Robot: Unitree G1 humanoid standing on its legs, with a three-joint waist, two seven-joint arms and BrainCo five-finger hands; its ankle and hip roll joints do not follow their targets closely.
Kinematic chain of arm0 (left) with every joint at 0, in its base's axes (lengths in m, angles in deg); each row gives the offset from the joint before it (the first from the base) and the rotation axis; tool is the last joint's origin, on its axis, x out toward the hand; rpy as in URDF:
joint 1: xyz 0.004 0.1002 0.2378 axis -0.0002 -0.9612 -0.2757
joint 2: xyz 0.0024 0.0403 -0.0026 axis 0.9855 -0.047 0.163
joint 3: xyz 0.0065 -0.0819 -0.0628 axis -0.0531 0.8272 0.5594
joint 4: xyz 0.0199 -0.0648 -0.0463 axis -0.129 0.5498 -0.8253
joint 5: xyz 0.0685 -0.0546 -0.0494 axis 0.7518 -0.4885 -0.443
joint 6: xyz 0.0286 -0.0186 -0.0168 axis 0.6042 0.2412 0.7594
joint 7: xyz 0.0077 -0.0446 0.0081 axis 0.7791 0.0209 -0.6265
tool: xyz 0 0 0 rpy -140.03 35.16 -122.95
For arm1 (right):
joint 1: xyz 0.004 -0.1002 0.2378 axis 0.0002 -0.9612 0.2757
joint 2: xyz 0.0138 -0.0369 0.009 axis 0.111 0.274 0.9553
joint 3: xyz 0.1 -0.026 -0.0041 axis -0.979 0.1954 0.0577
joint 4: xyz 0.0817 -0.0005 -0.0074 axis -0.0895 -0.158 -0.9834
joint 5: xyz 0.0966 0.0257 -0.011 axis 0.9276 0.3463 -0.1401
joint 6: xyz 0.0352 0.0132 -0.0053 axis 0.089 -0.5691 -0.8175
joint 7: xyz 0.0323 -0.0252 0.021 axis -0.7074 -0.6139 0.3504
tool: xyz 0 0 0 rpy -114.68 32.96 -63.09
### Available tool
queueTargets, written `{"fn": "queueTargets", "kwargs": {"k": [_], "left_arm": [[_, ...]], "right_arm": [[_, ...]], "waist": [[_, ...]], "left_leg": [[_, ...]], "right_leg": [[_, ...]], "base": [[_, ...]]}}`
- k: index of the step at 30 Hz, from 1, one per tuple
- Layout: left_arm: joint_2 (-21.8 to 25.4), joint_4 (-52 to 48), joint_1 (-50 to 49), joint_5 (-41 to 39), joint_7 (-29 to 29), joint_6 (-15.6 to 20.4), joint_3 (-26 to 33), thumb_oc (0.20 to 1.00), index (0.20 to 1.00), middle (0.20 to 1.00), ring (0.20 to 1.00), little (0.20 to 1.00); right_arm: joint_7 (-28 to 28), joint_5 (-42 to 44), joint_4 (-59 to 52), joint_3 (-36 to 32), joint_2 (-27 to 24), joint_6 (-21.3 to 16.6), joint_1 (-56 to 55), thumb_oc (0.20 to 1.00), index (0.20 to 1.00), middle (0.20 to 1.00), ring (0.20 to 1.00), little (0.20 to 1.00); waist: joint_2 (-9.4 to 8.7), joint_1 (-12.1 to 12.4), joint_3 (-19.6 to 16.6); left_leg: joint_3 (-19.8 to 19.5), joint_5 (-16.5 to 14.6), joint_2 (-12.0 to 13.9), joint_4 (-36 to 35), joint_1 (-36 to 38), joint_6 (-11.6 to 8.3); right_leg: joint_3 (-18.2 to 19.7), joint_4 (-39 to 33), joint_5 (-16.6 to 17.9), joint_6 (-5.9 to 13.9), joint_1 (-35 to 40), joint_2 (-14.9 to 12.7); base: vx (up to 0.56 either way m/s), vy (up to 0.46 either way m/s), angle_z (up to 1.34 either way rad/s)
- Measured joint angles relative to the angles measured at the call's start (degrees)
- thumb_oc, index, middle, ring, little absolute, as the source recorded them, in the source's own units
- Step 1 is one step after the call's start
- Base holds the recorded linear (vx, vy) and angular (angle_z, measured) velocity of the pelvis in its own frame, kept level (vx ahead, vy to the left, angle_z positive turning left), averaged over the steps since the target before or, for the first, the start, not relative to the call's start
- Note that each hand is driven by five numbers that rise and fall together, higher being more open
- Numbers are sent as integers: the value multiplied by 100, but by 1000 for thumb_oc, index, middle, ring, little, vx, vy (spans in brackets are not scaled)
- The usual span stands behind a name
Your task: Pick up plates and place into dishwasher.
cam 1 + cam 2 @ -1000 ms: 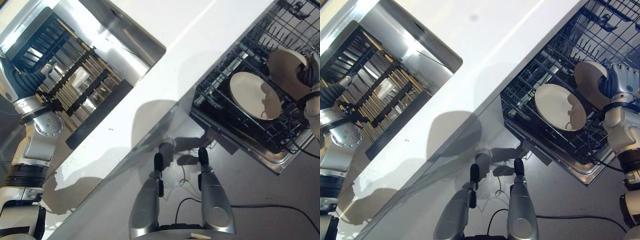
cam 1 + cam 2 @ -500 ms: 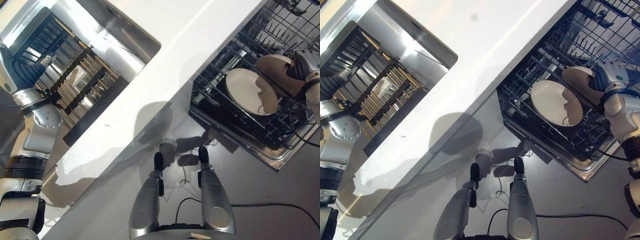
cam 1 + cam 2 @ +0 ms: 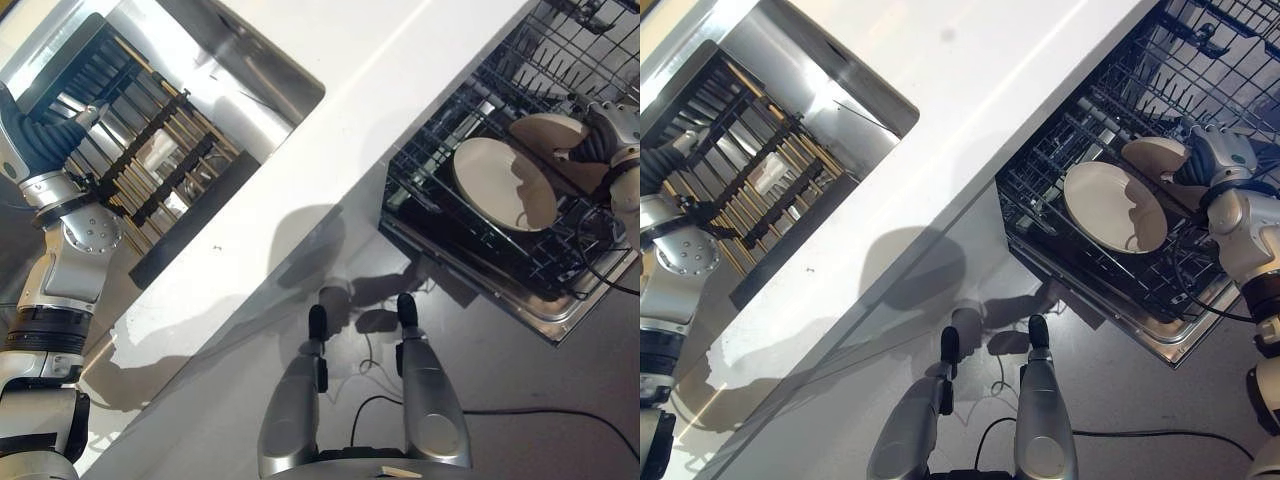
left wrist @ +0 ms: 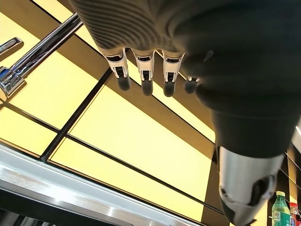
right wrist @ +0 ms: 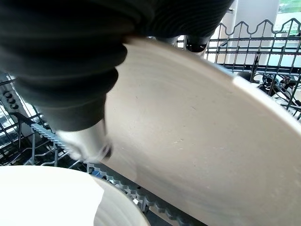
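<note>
A cream plate (image 3: 543,130) stands tilted in the black wire dishwasher rack (image 3: 440,190) at the right, my right hand opening to let it go. In the right wrist view the thumb (image 5: 82,141) lies on this plate's (image 5: 197,132) face. A second cream plate (image 3: 503,185) stands in the rack just beside the first one, its rim (image 5: 61,197) close under it. My left hand (image 3: 45,145) hovers at the far left over the sink, fingers (image 4: 143,70) relaxed and holding nothing.
A steel sink (image 3: 250,85) holds a drying rack of dark bars (image 3: 160,170). The white counter (image 3: 370,100) runs between sink and dishwasher. The dishwasher's steel door edge (image 3: 520,310) juts toward me. A faucet (image 4: 14,66) and bottles (image 4: 282,209) stand near my left hand.
My right hand has tipped the first plate over and brought it closer to the second plate in the rack. The left hand has barely moved.
</note>
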Motion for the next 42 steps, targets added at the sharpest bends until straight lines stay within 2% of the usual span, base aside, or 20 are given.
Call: {"fn": "queueTargets", "kwargs": {"k": [14,18,25,30,36,38,42], "left_arm": [[-10,-17,-329,0,-111,117,53,1000,1000,1000,1000,1000],[-83,-72,-580,0,-202,140,314,1000,1000,1000,1000,1000],[-400,-322,-1159,31,-320,228,647,1000,1000,1000,1000,1000],[-818,-516,-1651,135,-319,240,830,1000,1000,1000,1000,1000],[-1251,-505,-2069,225,-283,350,890,1000,1000,1000,1000,1000],[-1439,-506,-2165,289,-261,371,884,1000,1000,1000,1000,1000],[-1531,-502,-2279,287,-225,465,883,1000,1000,1000,1000,1000]], "right_arm": [[428,263,-494,-1133,311,334,-1284,1000,1000,1000,1000,1000],[565,266,-1008,-1617,382,384,-1872,1000,1000,1000,1000,1000],[1167,266,-2246,-2750,841,450,-2613,1000,1000,1000,1000,1000],[1781,700,-2781,-3415,1497,317,-3206,1000,1000,1000,1000,1000],[2575,1346,-2932,-3633,2233,79,-3592,1000,1000,1000,1000,1000],[2789,1537,-2924,-3632,2336,60,-3608,1000,1000,1000,1000,1000],[3245,1846,-2856,-3641,2443,41,-3785,1000,1000,1000,1000,1000]], "waist": [[-8,-38,-5],[-11,-66,-12],[-37,-194,-35],[-34,-195,-106],[44,-278,-277],[137,-380,-328],[278,-429,-401]], "left_leg": [[31,-3,19,-71,332,5],[91,-2,40,-170,524,10],[190,-10,72,-269,746,27],[319,-35,72,-371,1008,66],[468,-68,-1,-385,1099,125],[488,-65,-71,-383,1100,173],[632,-99,-150,-331,1139,231]], "right_leg": [[-19,-115,2,-1,361,-5],[-3,-249,25,6,549,0],[47,-372,34,4,773,12],[127,-475,33,19,983,-3],[285,-505,44,83,1004,-68],[314,-499,37,132,997,-139],[471,-387,-23,167,943,-205]], "base": [[30,47,0],[66,46,-4],[67,84,-2],[75,131,-7],[27,189,-11],[4,163,-5],[5,139,-13]]}}
